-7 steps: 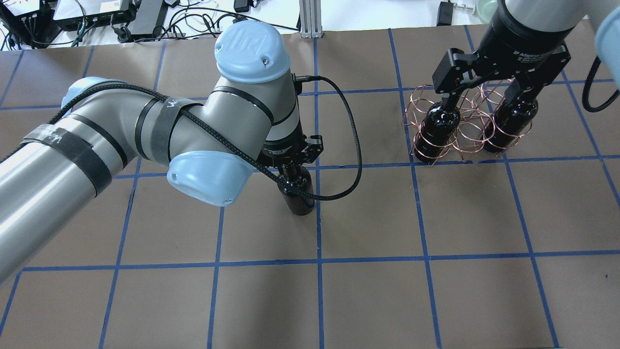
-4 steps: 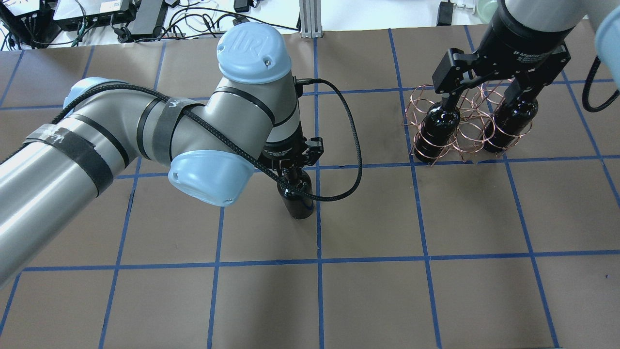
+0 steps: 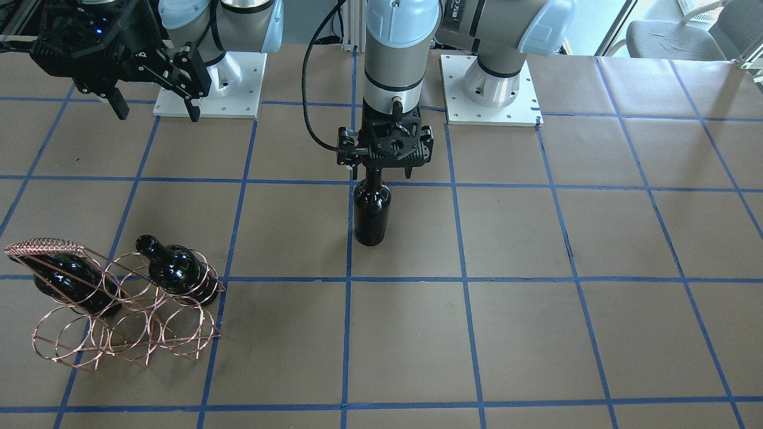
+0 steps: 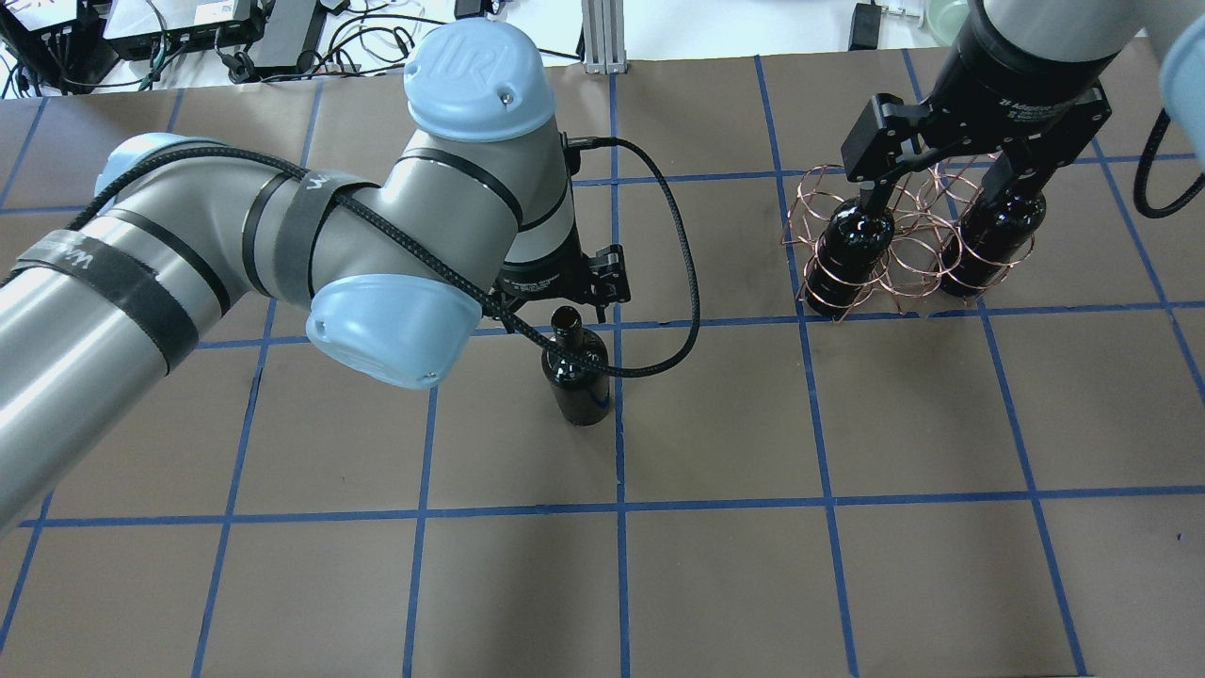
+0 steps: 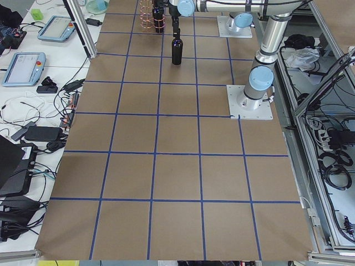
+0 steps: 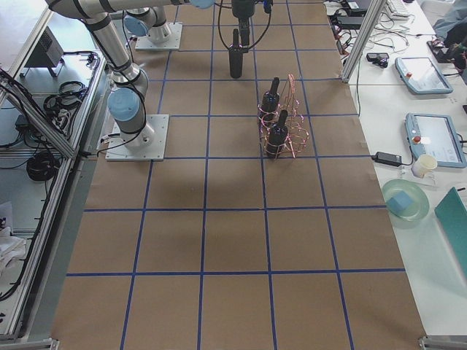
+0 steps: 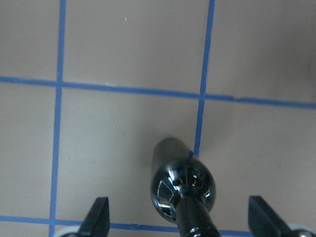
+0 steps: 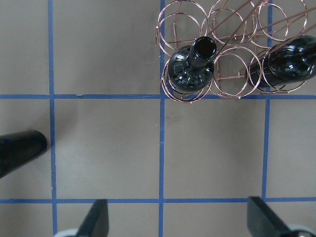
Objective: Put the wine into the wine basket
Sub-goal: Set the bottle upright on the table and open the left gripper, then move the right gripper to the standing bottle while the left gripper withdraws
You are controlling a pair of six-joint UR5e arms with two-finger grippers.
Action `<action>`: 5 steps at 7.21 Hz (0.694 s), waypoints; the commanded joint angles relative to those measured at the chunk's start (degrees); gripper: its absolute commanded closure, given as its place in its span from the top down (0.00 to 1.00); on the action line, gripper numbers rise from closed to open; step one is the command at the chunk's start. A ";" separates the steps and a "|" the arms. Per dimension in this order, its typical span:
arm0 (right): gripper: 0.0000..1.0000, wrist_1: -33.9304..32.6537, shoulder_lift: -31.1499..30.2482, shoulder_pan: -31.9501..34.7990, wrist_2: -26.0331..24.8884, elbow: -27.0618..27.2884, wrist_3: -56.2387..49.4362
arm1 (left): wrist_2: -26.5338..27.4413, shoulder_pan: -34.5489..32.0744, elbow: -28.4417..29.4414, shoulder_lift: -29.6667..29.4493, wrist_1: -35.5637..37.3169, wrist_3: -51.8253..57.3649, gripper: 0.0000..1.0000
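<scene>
A dark wine bottle (image 3: pixel 371 214) stands upright on the table near its middle, also in the overhead view (image 4: pixel 576 377). My left gripper (image 3: pixel 381 171) hangs over its neck, open. In the left wrist view the fingers (image 7: pixel 100 217) stand wide apart on either side of the bottle (image 7: pixel 182 185), not touching it. The copper wire wine basket (image 4: pixel 908 245) stands at the far right with two dark bottles (image 4: pixel 852 250) (image 4: pixel 993 240) in its rings. My right gripper (image 4: pixel 941 179) hovers high on my side of the basket (image 8: pixel 232 49), open and empty.
The table is brown paper with a blue tape grid (image 4: pixel 619 508). The two arm bases (image 3: pixel 489 89) are bolted at the robot's edge. Cables and electronics (image 4: pixel 188 38) lie beyond the far edge. The standing bottle shows at the left edge of the right wrist view (image 8: pixel 19 150).
My left gripper has lifted and drawn back from the standing bottle's neck, so the bottle's mouth now shows in the overhead view. The bottle stays upright. The right arm has not moved.
</scene>
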 commanded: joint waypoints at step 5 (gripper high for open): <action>1.00 -6.88 4.72 17.98 -0.53 -1.00 13.76 | 1.23 21.83 7.21 5.24 -12.57 17.04 1.00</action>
